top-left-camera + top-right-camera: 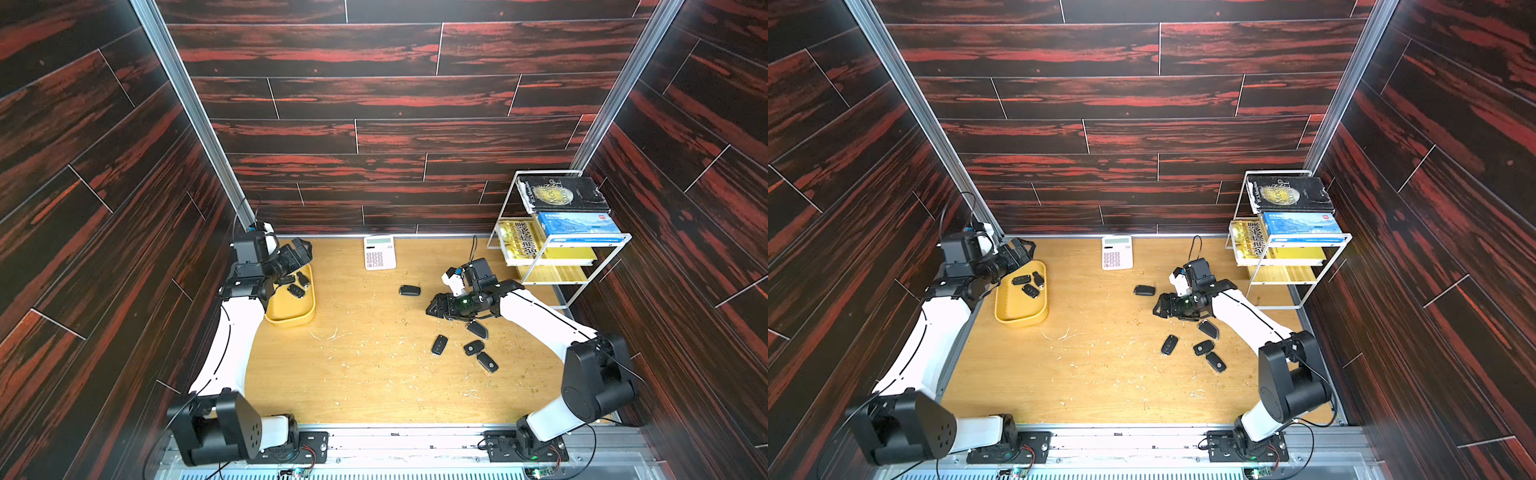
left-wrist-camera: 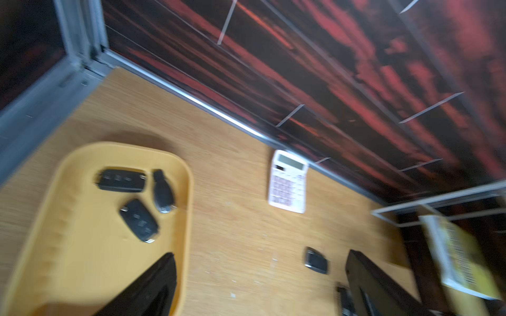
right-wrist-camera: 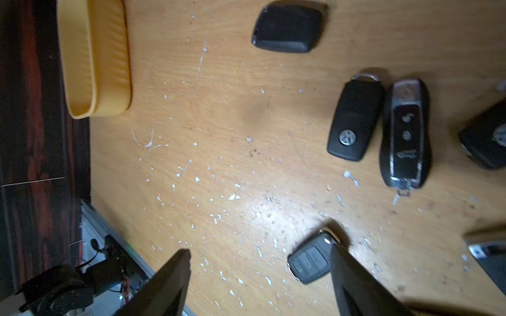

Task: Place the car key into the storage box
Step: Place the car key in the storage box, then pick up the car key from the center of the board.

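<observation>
Tabletop (image 1: 374, 382): a flat board of light wood grain, scratched and strewn with pale crumbs. It carries everything of the task.
Storage box (image 1: 291, 318): a shallow yellow plastic tray with rounded corners, a raised rim and fine ribs on its wall. It stands at the left side of the tabletop, toward the back, and part of the load is inside it.
Left claw (image 1: 300, 250): two dark flat fingers spread wide with nothing between them. It hangs over the far end of the box.
Right claw (image 1: 433, 308): its fingers are apart and empty, low over the right side of the tabletop, between the single key and the cluster.
Keys in the box (image 2: 137, 219): three black fobs of smooth hard plastic with small buttons and metal tips. They lie flat and close together in the far half.
Keys outside (image 1: 473, 347): at least five dark fobs lie on the bare wood, well apart from the box.
Single key (image 1: 409, 290): a plain rounded slab just beside the right claw; the other outside keys are grouped nearer to the robot. I judge the work less than half done, because each of these keys must be gripped and carried across.
</observation>
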You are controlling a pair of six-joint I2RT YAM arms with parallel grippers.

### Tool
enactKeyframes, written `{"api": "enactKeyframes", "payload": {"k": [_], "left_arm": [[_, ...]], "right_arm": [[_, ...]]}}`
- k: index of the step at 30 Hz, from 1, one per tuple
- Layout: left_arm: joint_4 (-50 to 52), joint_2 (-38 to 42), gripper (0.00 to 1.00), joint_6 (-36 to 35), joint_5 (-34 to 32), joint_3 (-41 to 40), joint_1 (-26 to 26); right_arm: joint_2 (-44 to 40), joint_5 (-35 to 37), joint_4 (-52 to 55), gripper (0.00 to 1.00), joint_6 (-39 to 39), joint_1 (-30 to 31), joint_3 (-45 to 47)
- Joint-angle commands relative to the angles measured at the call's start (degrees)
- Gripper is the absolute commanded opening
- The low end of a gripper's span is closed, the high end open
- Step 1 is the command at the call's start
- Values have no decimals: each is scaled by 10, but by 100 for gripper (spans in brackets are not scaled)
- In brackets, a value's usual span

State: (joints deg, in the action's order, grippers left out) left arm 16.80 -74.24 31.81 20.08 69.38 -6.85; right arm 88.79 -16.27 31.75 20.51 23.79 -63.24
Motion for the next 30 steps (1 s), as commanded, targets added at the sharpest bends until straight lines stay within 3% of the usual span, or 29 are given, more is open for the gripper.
{"api": "enactKeyframes", "payload": {"k": [1, 5, 11, 18, 30], "left_arm": [[14, 29, 100, 66, 81, -35, 3], [6, 82, 100, 44, 100, -80, 31], [-29, 169, 100, 59, 113, -151, 54], [3, 193, 100, 40, 135, -153, 57], [-54, 194, 100, 77, 150, -190, 69]], "right_arm": [[-19, 55, 44, 83, 21, 19, 40], [-18, 92, 30, 81, 67, 63, 83], [5, 166, -6, 80, 194, 134, 96], [68, 235, -3, 80, 315, 188, 64], [120, 300, 64, 78, 369, 204, 13]]}}
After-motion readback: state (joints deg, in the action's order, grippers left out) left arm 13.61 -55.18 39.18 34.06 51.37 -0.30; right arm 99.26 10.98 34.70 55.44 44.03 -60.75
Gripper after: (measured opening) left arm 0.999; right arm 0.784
